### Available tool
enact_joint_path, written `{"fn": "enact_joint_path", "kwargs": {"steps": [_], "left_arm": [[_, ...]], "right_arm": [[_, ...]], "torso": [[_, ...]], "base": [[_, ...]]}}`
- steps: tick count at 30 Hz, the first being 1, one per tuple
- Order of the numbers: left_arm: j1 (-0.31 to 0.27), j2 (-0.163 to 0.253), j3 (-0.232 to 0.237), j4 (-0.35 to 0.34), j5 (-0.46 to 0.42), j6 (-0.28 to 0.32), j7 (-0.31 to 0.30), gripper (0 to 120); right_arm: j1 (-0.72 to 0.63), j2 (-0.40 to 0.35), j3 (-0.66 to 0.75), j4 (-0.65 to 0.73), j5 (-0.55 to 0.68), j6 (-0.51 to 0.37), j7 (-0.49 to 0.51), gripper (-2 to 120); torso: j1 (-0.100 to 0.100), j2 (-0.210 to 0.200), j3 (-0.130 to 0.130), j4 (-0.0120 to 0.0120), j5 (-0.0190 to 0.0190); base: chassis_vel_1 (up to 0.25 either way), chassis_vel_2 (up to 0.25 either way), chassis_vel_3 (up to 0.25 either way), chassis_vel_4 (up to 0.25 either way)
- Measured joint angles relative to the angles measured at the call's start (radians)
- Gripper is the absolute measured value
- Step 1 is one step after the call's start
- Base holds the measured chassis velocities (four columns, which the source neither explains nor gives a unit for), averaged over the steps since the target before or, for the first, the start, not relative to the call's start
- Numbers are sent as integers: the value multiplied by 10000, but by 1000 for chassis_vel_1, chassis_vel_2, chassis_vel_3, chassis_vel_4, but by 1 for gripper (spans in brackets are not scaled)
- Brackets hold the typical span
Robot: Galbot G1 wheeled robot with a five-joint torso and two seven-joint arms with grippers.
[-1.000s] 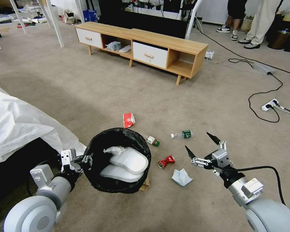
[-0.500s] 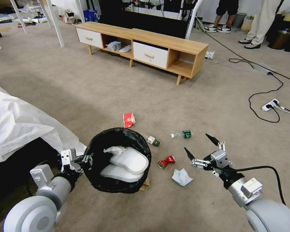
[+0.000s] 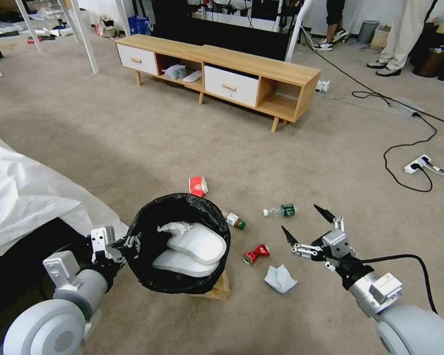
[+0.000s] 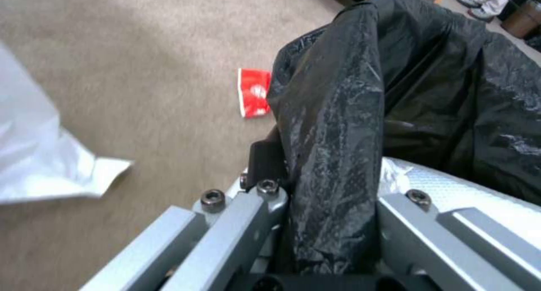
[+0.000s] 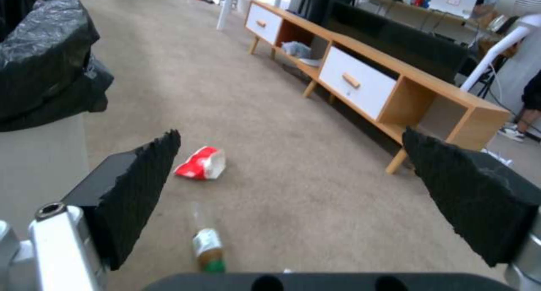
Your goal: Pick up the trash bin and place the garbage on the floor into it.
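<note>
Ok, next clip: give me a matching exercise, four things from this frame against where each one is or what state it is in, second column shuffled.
Things:
1. trash bin
2. right gripper
3. crushed red can
4. red-white packet

Place or state:
A. on the floor beyond the bin, toward the wooden cabinet
B. open, hovering above the carpet, holding nothing
C. held at its bag-covered rim by the left gripper
D. on the carpet between the bin and the right gripper, beside a crumpled tissue

Pairs: 1-C, 2-B, 3-D, 4-A

Brown paper bag (image 3: 221, 288) mostly hidden under the trash bin (image 3: 180, 244), bin's pale body covered by black liner
</note>
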Motion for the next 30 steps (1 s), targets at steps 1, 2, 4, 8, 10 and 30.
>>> {"fn": "enact_joint_path", "kwargs": {"steps": [1, 2, 4, 8, 10, 30], "left_arm": [[-1, 0, -3, 0, -1, -2, -1, 0], [-5, 0, -5, 0, -4, -3, -3, 0], [-6, 0, -13, 1, -6, -6, -7, 0], [-7, 3, -21, 14, -4, -11, -12, 0], [-10, 4, -23, 21, -3, -12, -12, 0], [155, -159, -1, -33, 323, 27, -173, 0]], "right_arm": [[-6, -4, -11, -1, 7, -26, 25, 100], [-6, -6, -34, -1, 14, -63, 92, 100], [-7, -5, -63, -16, 34, -50, 122, 100], [-2, -3, -93, -69, 69, 4, 146, 100], [14, 2, -94, -100, 70, 30, 155, 100], [-209, -1040, -801, -738, 926, -1581, 1678, 100]], "torso": [[0, 0, 0, -1, -3], [0, 0, 0, -2, -2], [1, 0, 0, -1, 3], [2, -2, 5, 2, 1], [2, -1, 3, 0, -2], [1, 0, -1, 0, -1]], "base": [[-253, 230, 213, -235], [-280, 230, 241, -250], [-254, 235, 241, -241], [-178, 200, 176, -169], [-67, 72, 87, -91], [4, -4, -5, 5]]}}
